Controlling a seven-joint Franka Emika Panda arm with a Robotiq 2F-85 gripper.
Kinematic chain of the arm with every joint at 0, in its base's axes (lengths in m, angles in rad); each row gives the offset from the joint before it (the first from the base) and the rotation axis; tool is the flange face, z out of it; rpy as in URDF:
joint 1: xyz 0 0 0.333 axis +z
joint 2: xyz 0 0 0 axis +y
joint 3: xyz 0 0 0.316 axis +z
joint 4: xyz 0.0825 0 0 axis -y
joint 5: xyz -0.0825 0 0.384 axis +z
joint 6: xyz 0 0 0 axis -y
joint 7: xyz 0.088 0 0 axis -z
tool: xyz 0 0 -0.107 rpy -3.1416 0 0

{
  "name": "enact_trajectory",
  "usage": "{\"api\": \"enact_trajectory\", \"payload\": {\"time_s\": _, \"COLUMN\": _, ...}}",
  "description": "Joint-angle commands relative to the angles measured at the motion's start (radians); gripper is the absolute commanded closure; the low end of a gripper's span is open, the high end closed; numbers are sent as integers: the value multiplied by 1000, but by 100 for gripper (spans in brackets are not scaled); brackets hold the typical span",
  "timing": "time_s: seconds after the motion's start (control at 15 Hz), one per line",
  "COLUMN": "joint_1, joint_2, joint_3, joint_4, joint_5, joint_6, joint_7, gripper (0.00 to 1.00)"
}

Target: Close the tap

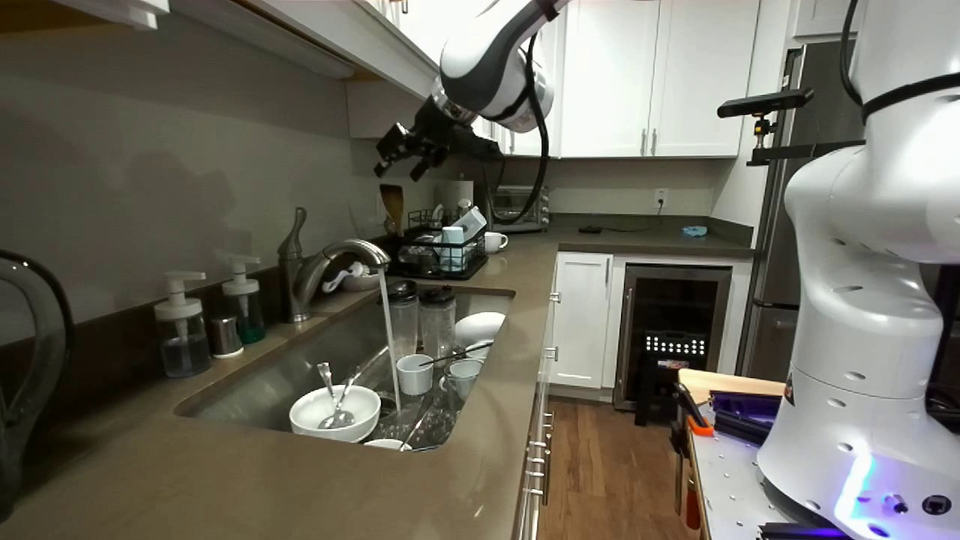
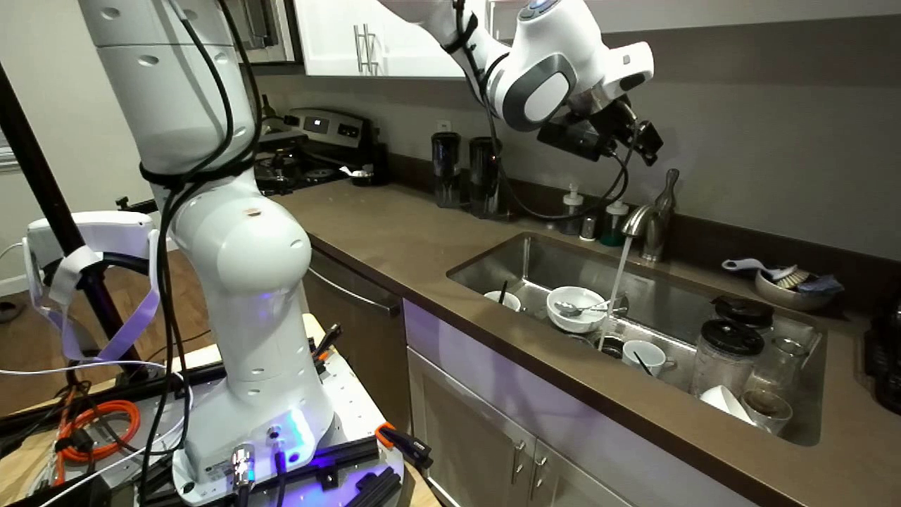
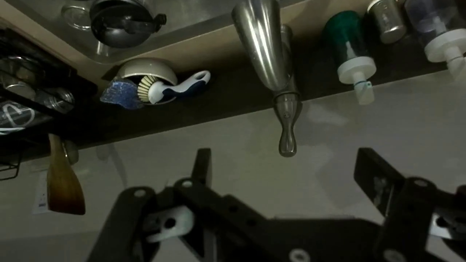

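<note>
Wrist view shows the black two-fingered gripper [image 3: 285,165], fingers apart; in both exterior views it hangs higher than the arched chrome tap [image 1: 304,289], pouring clear water [image 1: 387,322].

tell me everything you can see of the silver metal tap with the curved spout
The silver metal tap looks smooth and slightly glossy. It stands upright with its base on the brown stone-like counter, behind the grey metal sink. Its curved spout arches out over the sink, and a slim, waisted lever handle rises at the top, roughly upright. It is running: a thin stream of water drops into the sink. The open black gripper is apart from it; nothing grips it.
</note>
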Motion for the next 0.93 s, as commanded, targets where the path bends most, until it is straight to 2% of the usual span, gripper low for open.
{"api": "enact_trajectory", "payload": {"time_s": 0.0, "joint_1": 29, "joint_2": 48, "joint_3": 10, "joint_4": -4, "joint_5": 104, "joint_6": 158, "joint_7": -16, "gripper": 0}}
{"api": "enact_trajectory", "payload": {"time_s": 0.13, "joint_1": 37, "joint_2": 80, "joint_3": 27, "joint_4": 13, "joint_5": 125, "joint_6": 211, "joint_7": -1, "gripper": 0}}
{"api": "enact_trajectory", "payload": {"time_s": 0.2, "joint_1": -57, "joint_2": 91, "joint_3": 115, "joint_4": 14, "joint_5": 10, "joint_6": 229, "joint_7": 111, "gripper": 0}}
{"api": "enact_trajectory", "payload": {"time_s": 0.33, "joint_1": -79, "joint_2": 135, "joint_3": 150, "joint_4": 40, "joint_5": -13, "joint_6": 259, "joint_7": 152, "gripper": 0}}
{"api": "enact_trajectory", "payload": {"time_s": 0.4, "joint_1": -50, "joint_2": 163, "joint_3": 131, "joint_4": 58, "joint_5": 20, "joint_6": 271, "joint_7": 128, "gripper": 0}}
{"api": "enact_trajectory", "payload": {"time_s": 0.47, "joint_1": -99, "joint_2": 186, "joint_3": 172, "joint_4": 71, "joint_5": -31, "joint_6": 289, "joint_7": 175, "gripper": 0}}
{"api": "enact_trajectory", "payload": {"time_s": 0.53, "joint_1": -84, "joint_2": 217, "joint_3": 155, "joint_4": 94, "joint_5": -7, "joint_6": 304, "joint_7": 152, "gripper": 0}}
{"api": "enact_trajectory", "payload": {"time_s": 0.6, "joint_1": -115, "joint_2": 242, "joint_3": 176, "joint_4": 113, "joint_5": -41, "joint_6": 318, "joint_7": 184, "gripper": 0}}
{"api": "enact_trajectory", "payload": {"time_s": 0.87, "joint_1": -150, "joint_2": 365, "joint_3": 167, "joint_4": 222, "joint_5": -52, "joint_6": 363, "joint_7": 186, "gripper": 0}}
